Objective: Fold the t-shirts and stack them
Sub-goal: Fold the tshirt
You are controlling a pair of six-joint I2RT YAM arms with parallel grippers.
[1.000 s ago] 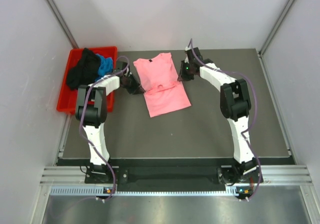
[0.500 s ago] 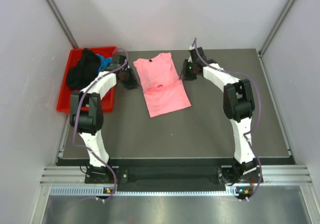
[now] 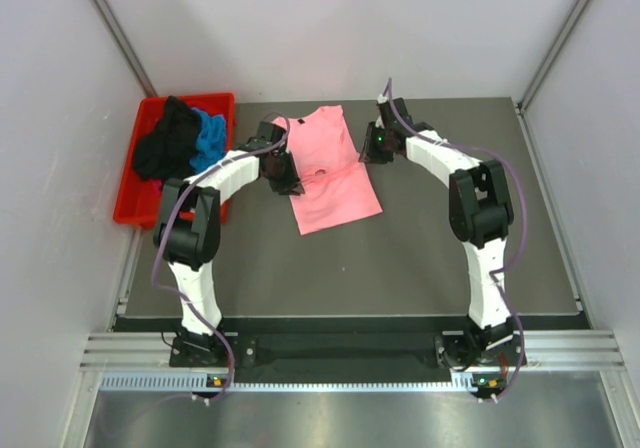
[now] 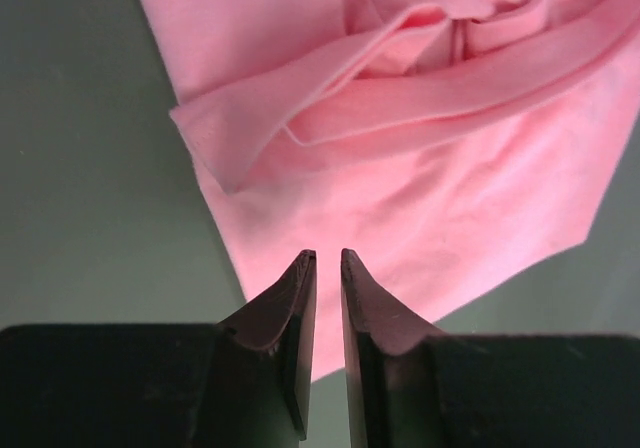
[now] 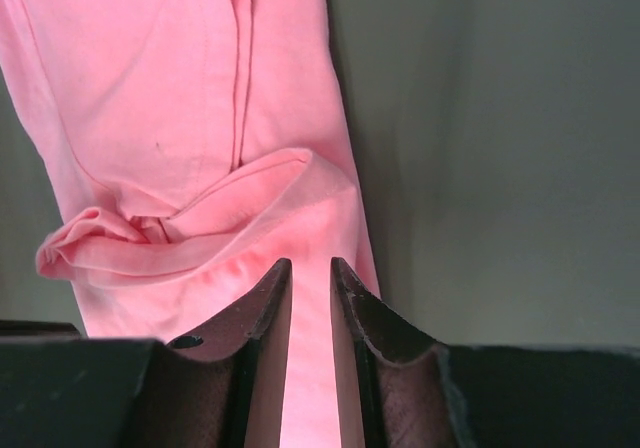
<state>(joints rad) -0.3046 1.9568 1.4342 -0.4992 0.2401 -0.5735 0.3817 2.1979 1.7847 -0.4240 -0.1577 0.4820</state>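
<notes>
The light pink t-shirt [image 3: 322, 168] lies part-folded near the worktop's [image 3: 430, 258] far edge. The left gripper [image 4: 325, 255] and right gripper [image 5: 308, 263] are poised at its side edges, jaws narrowly parted, seemingly empty. Side folds are judged done; each edge must be pinched next.

A: Colours on the pink t-shirt [image 3: 320, 168]?
B: Plain light pink, no print. Table [image 3: 420, 258] under it is flat dark grey.
A: Left of the pink t-shirt?
B: Red bin [image 3: 128, 208], solid red. In it a black t-shirt [image 3: 165, 143] and a bright blue t-shirt [image 3: 210, 140], both plain (the blue is partly covered).
A: Arms flanking the pink t-shirt?
B: Left arm [image 3: 225, 173] and right arm [image 3: 440, 153] have white shells, black joints and a purple cable [image 3: 388, 88]. Left gripper [image 4: 325, 258] and right gripper [image 5: 308, 265] have black fingers.
</notes>
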